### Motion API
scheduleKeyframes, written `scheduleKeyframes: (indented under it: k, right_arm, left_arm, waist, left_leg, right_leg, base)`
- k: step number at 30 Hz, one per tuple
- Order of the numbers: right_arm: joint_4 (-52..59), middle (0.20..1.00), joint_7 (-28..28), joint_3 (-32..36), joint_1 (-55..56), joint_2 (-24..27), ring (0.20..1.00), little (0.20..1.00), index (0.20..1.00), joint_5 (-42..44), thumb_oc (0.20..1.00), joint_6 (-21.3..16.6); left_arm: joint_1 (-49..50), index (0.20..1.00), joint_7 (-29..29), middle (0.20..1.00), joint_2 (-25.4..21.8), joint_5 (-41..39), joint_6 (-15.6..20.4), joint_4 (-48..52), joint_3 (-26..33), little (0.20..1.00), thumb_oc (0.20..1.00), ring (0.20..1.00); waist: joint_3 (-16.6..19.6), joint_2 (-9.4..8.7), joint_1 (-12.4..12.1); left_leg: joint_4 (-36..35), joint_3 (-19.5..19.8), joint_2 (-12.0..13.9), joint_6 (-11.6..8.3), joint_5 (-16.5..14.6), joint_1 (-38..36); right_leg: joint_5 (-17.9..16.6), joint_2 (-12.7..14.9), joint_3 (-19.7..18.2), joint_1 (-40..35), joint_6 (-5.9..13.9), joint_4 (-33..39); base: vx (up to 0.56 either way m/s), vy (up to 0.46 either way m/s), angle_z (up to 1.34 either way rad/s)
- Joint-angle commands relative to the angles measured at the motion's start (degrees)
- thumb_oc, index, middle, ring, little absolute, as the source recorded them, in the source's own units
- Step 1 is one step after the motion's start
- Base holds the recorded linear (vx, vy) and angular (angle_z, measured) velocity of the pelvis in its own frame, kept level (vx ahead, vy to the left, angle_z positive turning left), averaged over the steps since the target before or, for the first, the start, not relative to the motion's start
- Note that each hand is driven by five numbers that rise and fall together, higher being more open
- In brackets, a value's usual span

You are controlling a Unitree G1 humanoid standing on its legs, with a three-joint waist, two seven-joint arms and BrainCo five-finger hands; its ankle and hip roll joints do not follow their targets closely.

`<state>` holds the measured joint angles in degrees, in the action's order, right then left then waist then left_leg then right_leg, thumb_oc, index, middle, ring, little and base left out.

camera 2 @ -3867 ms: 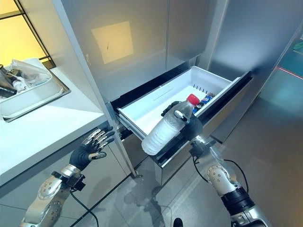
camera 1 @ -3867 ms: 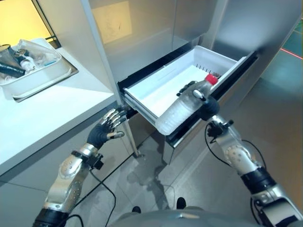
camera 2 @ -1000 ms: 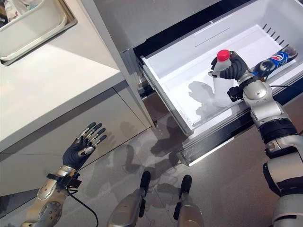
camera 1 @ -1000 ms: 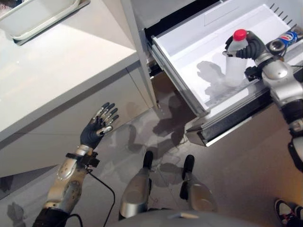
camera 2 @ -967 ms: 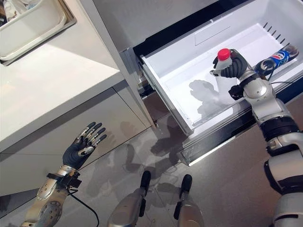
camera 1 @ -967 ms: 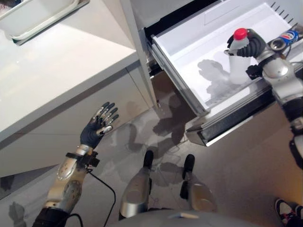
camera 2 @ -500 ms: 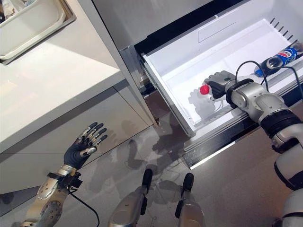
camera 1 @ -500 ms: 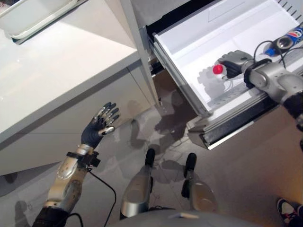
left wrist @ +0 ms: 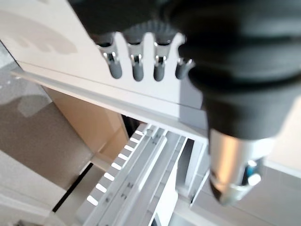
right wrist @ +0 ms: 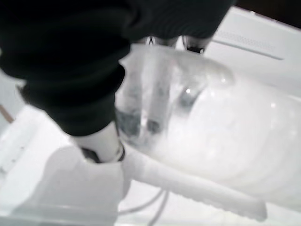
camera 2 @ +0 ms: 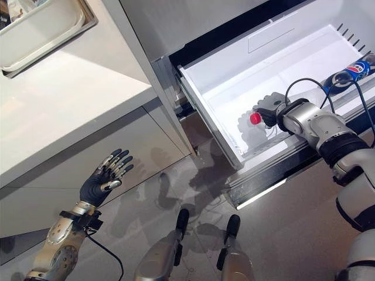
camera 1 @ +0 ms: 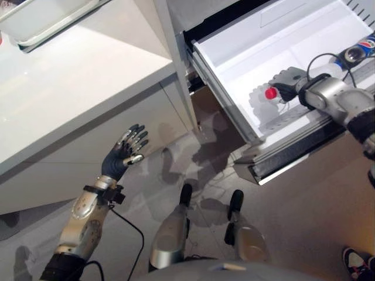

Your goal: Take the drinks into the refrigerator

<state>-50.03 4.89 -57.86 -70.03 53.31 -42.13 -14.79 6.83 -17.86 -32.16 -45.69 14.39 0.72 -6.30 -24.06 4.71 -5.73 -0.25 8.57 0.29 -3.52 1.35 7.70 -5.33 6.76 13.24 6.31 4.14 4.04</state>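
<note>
The right hand (camera 2: 270, 108), reaching in from four o'clock, is laying a clear water bottle (right wrist: 221, 127) with a red cap (camera 2: 255, 118) on its side in the open white refrigerator drawer (camera 2: 222, 88), fingers curled round it. A cola bottle (camera 2: 350, 71) lies at the drawer's two o'clock end. Next likely: release and withdraw. The left hand (camera 2: 104, 174) hovers spread, empty, at eight o'clock below the desk (camera 2: 64, 88).
</note>
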Motion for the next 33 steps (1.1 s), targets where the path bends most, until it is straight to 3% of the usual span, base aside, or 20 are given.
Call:
scheduleKeyframes:
  k: [1,12,25,26,27,28,33]
  right_arm:
    - [-6.2,0.200,-1.4,-4.8,-1.9,1.1,0.200,0.200,0.200,-3.3,0.200,3.7]
    - [-14.2,0.200,-2.2,-2.4,4.1,-3.3,0.200,0.200,0.200,-7.9,0.200,5.5]
    - [-15.1,0.200,-3.1,0.0,7.0,-6.2,0.200,0.200,0.200,-10.1,0.200,6.0]
    - [-14.5,0.338,-3.1,0.0,6.9,-6.5,0.338,0.338,0.338,-10.0,0.338,5.9]
    - [-14.0,0.576,-3.1,0.0,6.6,-6.4,0.576,0.576,0.576,-9.6,0.576,5.9]
    - [-13.4,1.000,-3.0,-0.1,6.3,-6.3,1.000,1.000,1.000,-9.3,1.000,5.8]
    - [-8.7,1.000,-2.2,-0.3,4.2,-5.3,1.000,1.000,1.000,-6.0,1.000,5.4]
  left_arm:
    - [0.6,1.000,-0.3,1.000,-0.7,1.0,2.4,4.1,-0.6,1.000,1.000,1.000]
    - [-0.4,1.000,-0.5,1.000,-0.3,0.9,2.4,5.5,-1.2,1.000,1.000,1.000]
    - [-0.6,1.000,-0.7,1.000,0.1,0.8,2.6,5.7,-1.7,1.000,1.000,1.000]
    - [-0.4,1.000,-0.7,1.000,0.1,0.9,2.7,5.5,-1.5,1.000,1.000,1.000]
    - [-0.3,1.000,-0.6,1.000,0.0,1.0,2.7,5.5,-1.3,1.000,1.000,1.000]
    - [-0.2,1.000,-0.5,1.000,0.0,1.0,2.7,5.5,-1.2,1.000,1.000,1.000]
    - [0.4,1.000,-0.1,1.000,-0.4,1.3,2.6,5.7,-0.2,1.000,1.000,1.000]
  waist:
    - [0.0,-0.46,1.4]
    - [-0.7,-0.56,0.1]
    - [-1.0,-0.41,-0.3]
    - [-1.1,-0.50,-0.2]
    - [-1.1,-0.56,-0.1]
    - [-1.1,-0.62,-0.1]
    - [-1.3,-1.03,0.4]
  left_leg:
    - [0.0,0.2,-3.6,3.88,-0.1,1.7]
    - [-0.4,1.9,-3.6,3.81,0.3,2.4]
    - [-0.5,2.2,-3.6,3.94,0.3,2.4]
    - [-0.6,2.1,-3.5,3.95,0.3,2.2]
    - [-0.5,2.0,-3.5,3.98,0.3,2.2]
    - [-0.5,2.0,-3.5,4.00,0.3,2.2]
    - [-0.3,1.6,-3.4,4.03,0.1,2.3]
  right_leg:
    - [9.2,-1.3,-1.1,6.5,-0.40,-13.0]
    - [9.8,-1.0,0.2,7.1,-0.57,-13.8]
    - [9.8,-0.8,0.4,7.4,-0.61,-13.8]
    - [9.7,-0.9,0.3,7.4,-0.65,-13.8]
    - [9.7,-0.9,0.2,7.4,-0.66,-13.9]
    - [9.7,-0.9,0.2,7.5,-0.68,-13.9]
    - [9.7,-1.0,-0.3,7.7,-0.69,-14.0]
  base:
    - [0.00,0.002,0.08]
    - [0.00,-0.016,0.06]
    - [0.00,0.002,0.05]
    - [0.00,0.000,0.00]
    - [0.00,0.000,0.00]
    - [0.00,0.000,0.00]
    - [-0.01,0.004,-0.02]
